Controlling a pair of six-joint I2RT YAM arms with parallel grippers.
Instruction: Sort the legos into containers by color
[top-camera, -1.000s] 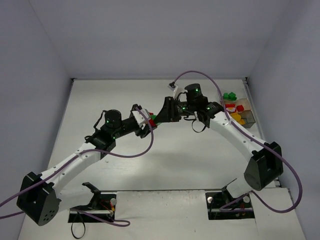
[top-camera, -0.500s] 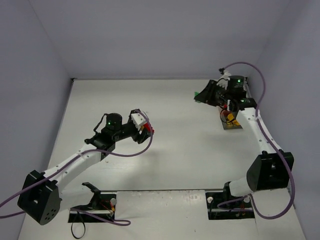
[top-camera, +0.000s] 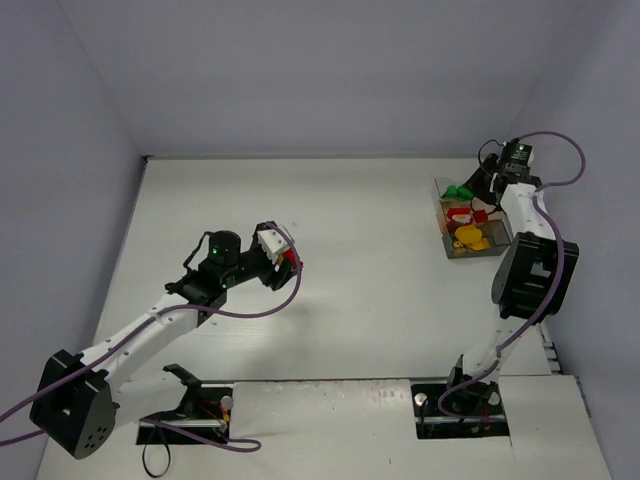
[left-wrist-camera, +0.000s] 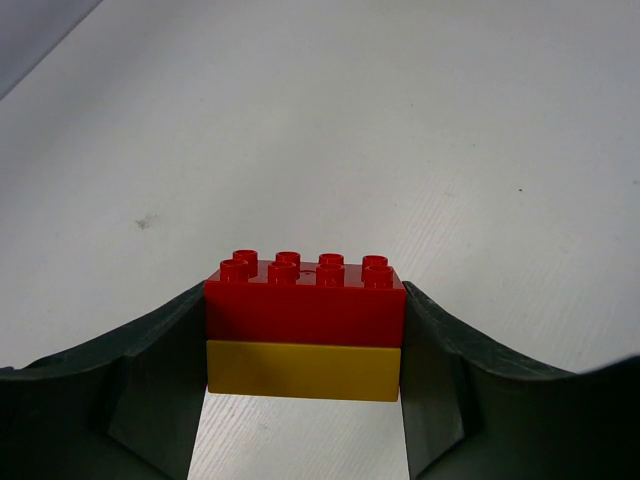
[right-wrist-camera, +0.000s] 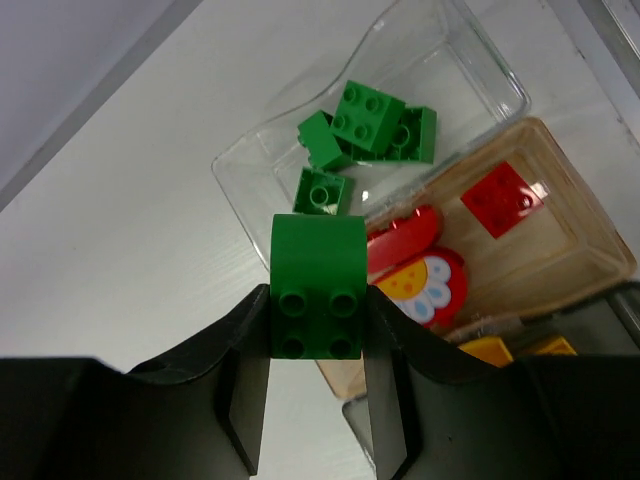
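Now the right gripper (right-wrist-camera: 318, 305), fingers (right-wrist-camera: 240, 385) clamped on a green brick (right-wrist-camera: 318, 265), hovers with the green-filled compartment (right-wrist-camera: 445, 50) just beyond them; likely next: advance, release.

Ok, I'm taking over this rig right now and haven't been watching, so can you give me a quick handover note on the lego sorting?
Left tool: shut on a red-over-yellow stacked brick, above the table, far from the tray.
Right tool: shut on a green brick, at the clear end compartment.
Done: several green bricks lie in that compartment; a red brick and the round red-yellow piece in the middle one; yellow pieces in the third.
Left: release the green brick. The stack probably needs splitting before sorting. No other loose legos visible.
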